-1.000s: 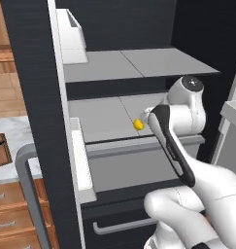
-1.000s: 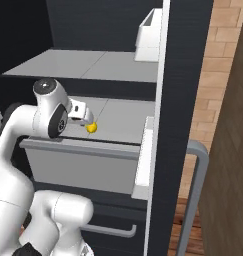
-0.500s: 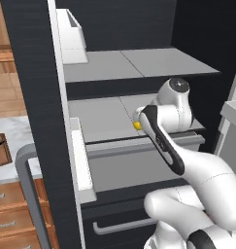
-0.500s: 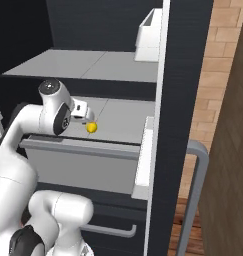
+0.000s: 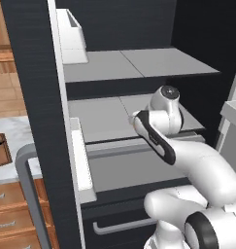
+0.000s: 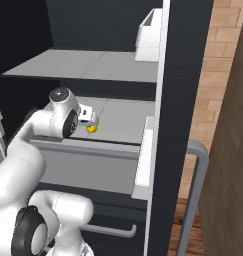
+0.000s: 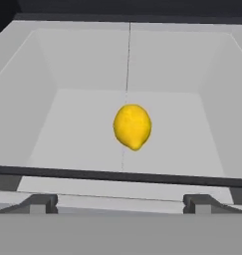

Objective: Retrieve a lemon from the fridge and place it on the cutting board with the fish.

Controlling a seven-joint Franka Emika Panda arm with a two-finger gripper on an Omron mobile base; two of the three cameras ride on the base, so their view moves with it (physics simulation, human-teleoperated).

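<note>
- Fingers: my two small dark fingertips [image 7: 40, 203] stand well apart at the bottom of the hand view, with nothing between them; my two-finger gripper [image 7: 120, 204] is spread wide and grips nothing.
- Just beyond the fingertips, a dark front edge runs across the hand view, bounding a grey inner shelf [image 7: 67, 129] of the tall black French-door fridge [image 6: 185, 60].
- Past that edge, the small bright yellow roundish lemon [image 7: 132, 126] lies on the grey shelf floor, roughly centred between my fingertips and apart from both. It touches neither the side walls nor the back wall.
- In the right base view, the lemon [image 6: 92, 128] sits on the middle shelf, just beside my gripper [image 6: 89, 116], near the shelf's front edge.
- In the left base view, my white arm with dark joints [image 5: 187, 160] reaches in over the middle shelf [image 5: 100, 119].
- Below the middle shelf, a lower drawer front carries a long grey bar handle [image 6: 110, 231].
- Above the middle shelf, a second grey shelf [image 5: 139, 63] spans the fridge interior.
- On the open door, a white rectangular door bin [image 6: 150, 35] hangs at upper-shelf height.
- Beside the fridge, brown wooden cabinet drawers [image 5: 8, 219] show at the lower left of the left base view.
</note>
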